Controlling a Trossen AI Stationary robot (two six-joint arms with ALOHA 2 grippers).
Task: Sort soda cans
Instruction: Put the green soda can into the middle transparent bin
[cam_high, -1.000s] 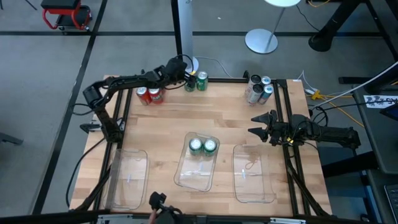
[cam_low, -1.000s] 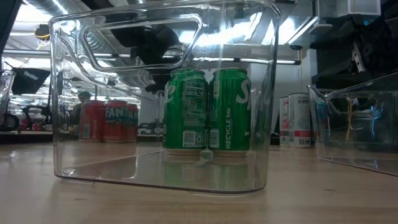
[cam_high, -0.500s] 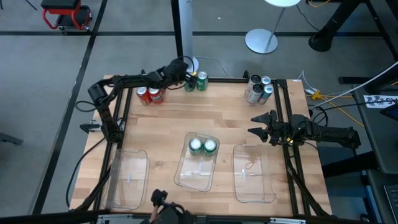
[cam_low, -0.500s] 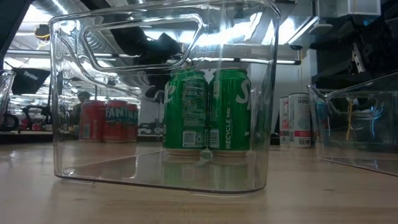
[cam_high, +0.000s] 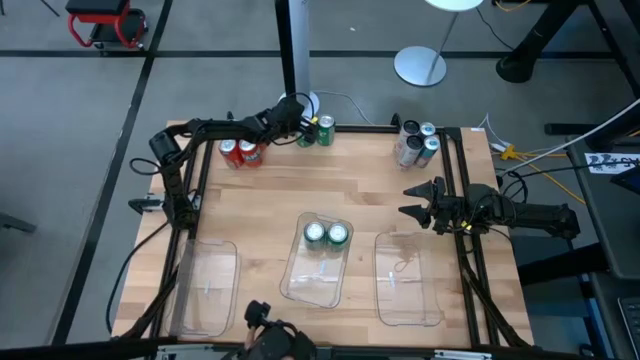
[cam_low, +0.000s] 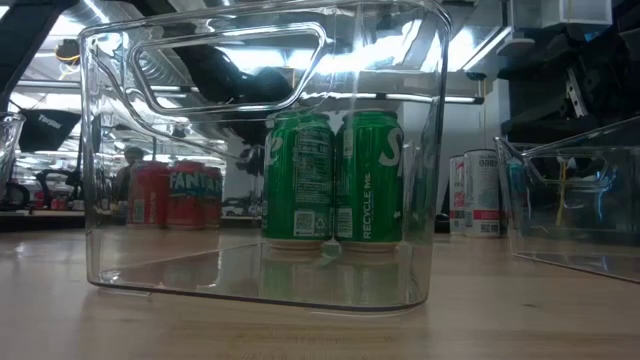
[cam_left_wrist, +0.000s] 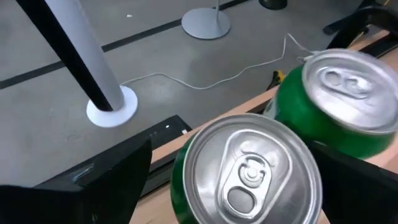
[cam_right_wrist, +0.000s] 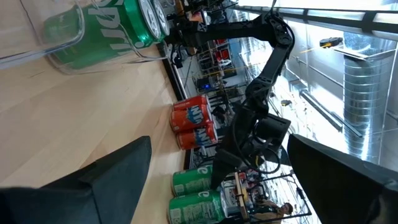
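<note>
Two green soda cans (cam_high: 316, 131) stand upright at the table's far edge. My left gripper (cam_high: 301, 124) is open just above them; in the left wrist view its fingers stand on either side of the nearer green can (cam_left_wrist: 249, 168) without touching it, and the second green can (cam_left_wrist: 339, 93) stands just beyond. Three red cans (cam_high: 239, 153) stand to their left. Several silver-grey cans (cam_high: 415, 143) stand at the far right. Two more green cans (cam_high: 326, 234) stand in the middle clear tray (cam_high: 310, 280). My right gripper (cam_high: 410, 200) waits open at the right edge.
An empty clear tray (cam_high: 205, 290) lies near the front left and another (cam_high: 405, 280) near the front right. The black frame rail (cam_high: 360, 128) runs along the far edge right behind the cans. Bare wood (cam_high: 300, 185) lies between the cans and the trays.
My left gripper has sunk toward the two green cans at the far edge, staying open. The cans have not moved.
</note>
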